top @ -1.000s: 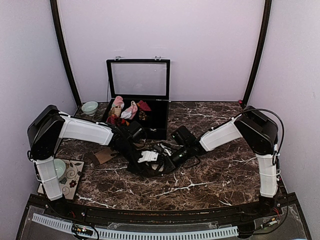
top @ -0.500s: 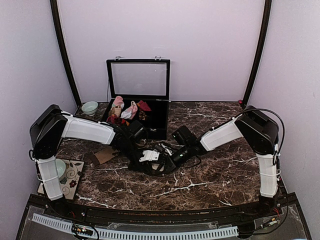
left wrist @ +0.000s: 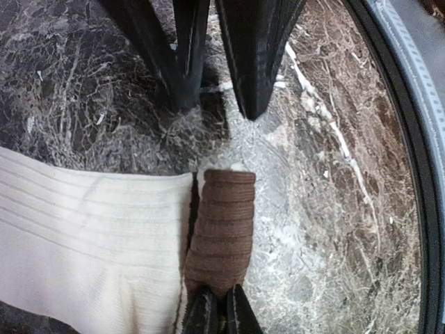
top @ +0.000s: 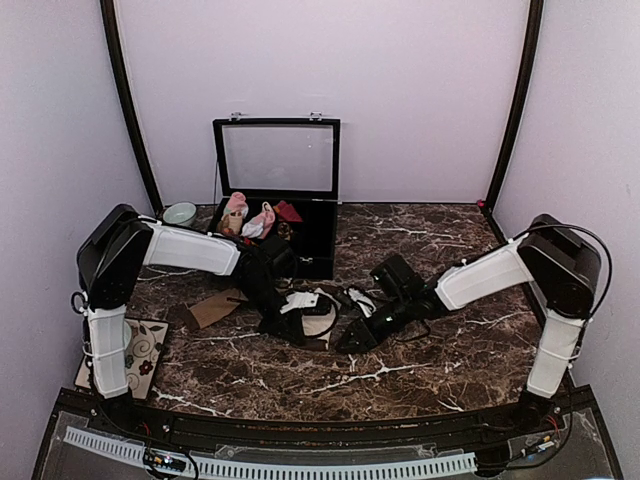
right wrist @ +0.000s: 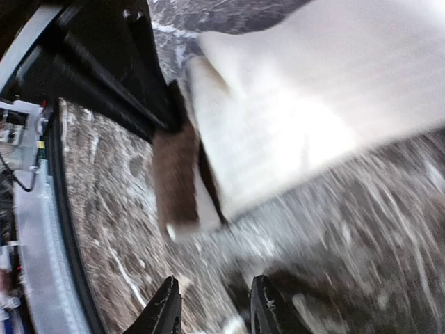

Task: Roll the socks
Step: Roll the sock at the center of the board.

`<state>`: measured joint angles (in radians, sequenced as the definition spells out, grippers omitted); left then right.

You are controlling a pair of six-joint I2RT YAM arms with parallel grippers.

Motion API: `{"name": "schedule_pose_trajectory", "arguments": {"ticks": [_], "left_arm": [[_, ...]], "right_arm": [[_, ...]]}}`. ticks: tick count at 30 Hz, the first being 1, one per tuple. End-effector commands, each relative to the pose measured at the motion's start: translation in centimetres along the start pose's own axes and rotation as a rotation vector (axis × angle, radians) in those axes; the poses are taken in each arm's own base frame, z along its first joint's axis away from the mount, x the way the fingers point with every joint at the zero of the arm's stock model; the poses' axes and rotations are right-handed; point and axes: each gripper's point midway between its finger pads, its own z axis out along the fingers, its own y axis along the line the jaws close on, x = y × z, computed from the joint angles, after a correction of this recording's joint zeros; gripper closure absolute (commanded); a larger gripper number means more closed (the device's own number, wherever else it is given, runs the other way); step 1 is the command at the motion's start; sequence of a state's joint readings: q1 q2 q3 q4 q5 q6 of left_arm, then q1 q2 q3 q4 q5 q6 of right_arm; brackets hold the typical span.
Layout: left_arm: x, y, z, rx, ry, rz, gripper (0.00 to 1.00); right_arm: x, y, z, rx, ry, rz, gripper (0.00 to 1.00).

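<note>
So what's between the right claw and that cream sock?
Only bare marble table. In the right wrist view the open right gripper points at the cream sock without touching.

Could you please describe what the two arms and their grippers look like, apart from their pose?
The left arm and right arm match: white tapered shells between bulky black joint housings. A thin black cable loops over the right arm's elbow. The left gripper and right gripper have slim, dark, tapered fingers. No markings are legible.
</note>
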<state>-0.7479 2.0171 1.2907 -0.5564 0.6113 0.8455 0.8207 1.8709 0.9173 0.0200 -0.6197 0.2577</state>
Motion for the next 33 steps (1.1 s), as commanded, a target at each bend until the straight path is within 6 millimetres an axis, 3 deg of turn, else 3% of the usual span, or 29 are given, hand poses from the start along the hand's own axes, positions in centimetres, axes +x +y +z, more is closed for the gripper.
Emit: {"name": "schedule_pose_trajectory", "arguments": {"ticks": [1,4,7,14,23,33], "left_arm": [[5.8,-5.2,2.0,0.272,0.181,-0.266,0.99],[5.2,-5.4,1.7,0.319,0.169,-0.298,0.99],[4.6,-5.7,1.7,0.355,0.158,-0.32,0.99],[3.8,-5.8,2.0,0.409,0.14,-0.401,0.98],[3.5,-4.5,2.9,0.393,0.146,-0.467,0.98],[3.8,-4.3,3.1,0.396,0.161,-0.477,0.98]], "right_arm": [[2.0,-2.3,-2.1,0.223,-0.062,-0.109,0.62],[2.3,-0.1,-2.6,0.261,-0.133,-0.293,0.55],[2.3,2.8,-2.6,0.297,-0.171,-0.5,0.55],[1.1,7.6,-1.3,0.349,-0.153,-0.795,0.55],[-0.2,8.5,2.1,0.345,-0.079,-0.97,0.56],[-0.7,7.6,4.6,0.36,-0.035,-1.036,0.6]]}}
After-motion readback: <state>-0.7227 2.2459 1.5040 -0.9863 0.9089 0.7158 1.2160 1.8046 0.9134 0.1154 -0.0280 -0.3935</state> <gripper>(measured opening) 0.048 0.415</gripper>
